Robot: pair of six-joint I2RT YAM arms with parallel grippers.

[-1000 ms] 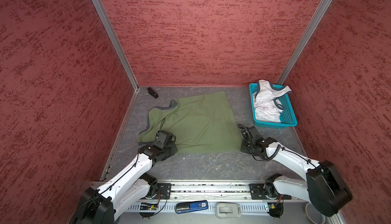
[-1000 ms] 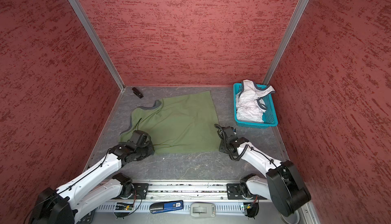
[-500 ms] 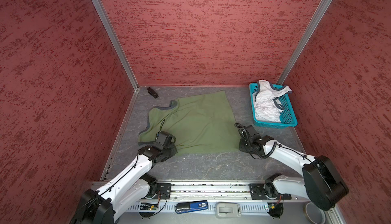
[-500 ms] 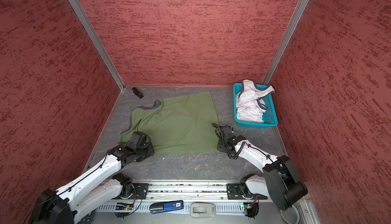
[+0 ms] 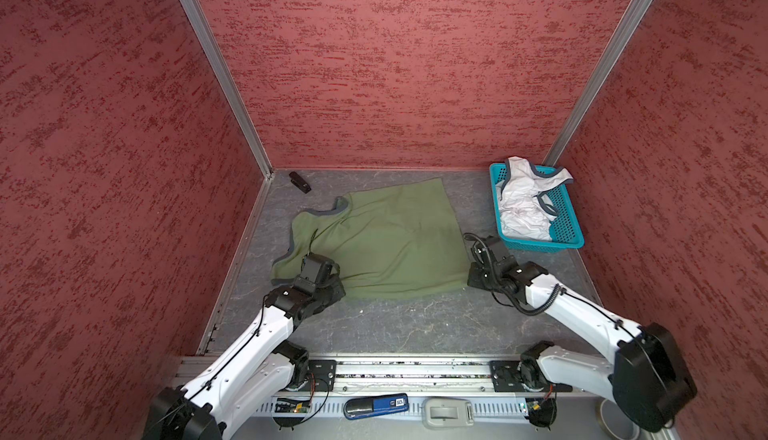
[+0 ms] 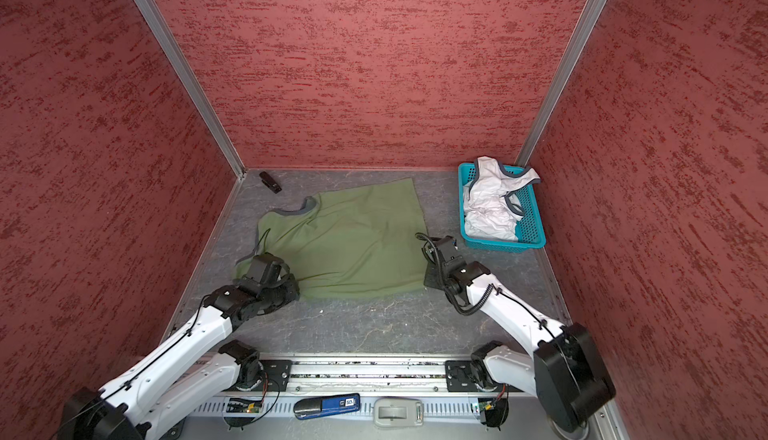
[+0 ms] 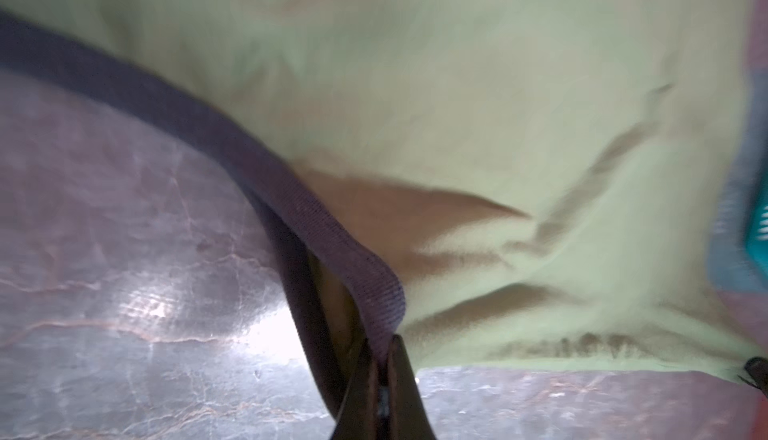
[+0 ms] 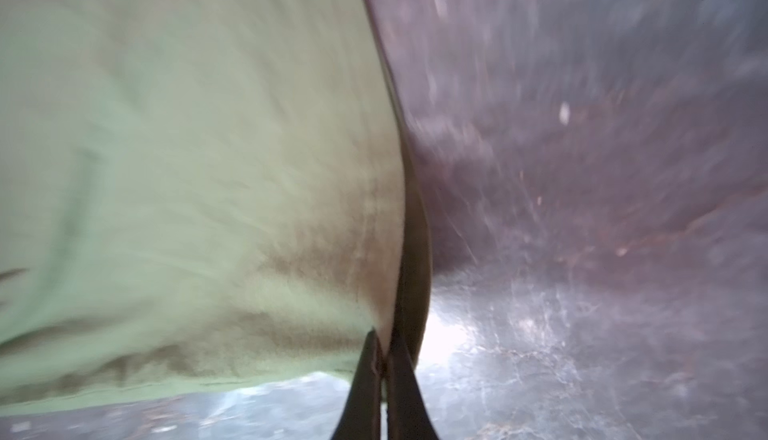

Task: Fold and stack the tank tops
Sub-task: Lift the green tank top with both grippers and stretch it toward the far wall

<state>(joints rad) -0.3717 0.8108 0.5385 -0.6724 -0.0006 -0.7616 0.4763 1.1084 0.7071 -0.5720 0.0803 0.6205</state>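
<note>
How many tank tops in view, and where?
2. The green tank top lies spread on the table; the white tank top sits crumpled in the basket. Another could hide beneath it.

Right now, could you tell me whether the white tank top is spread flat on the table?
No, the white tank top lies crumpled inside the turquoise basket, with one strap hanging over its rim.
</note>
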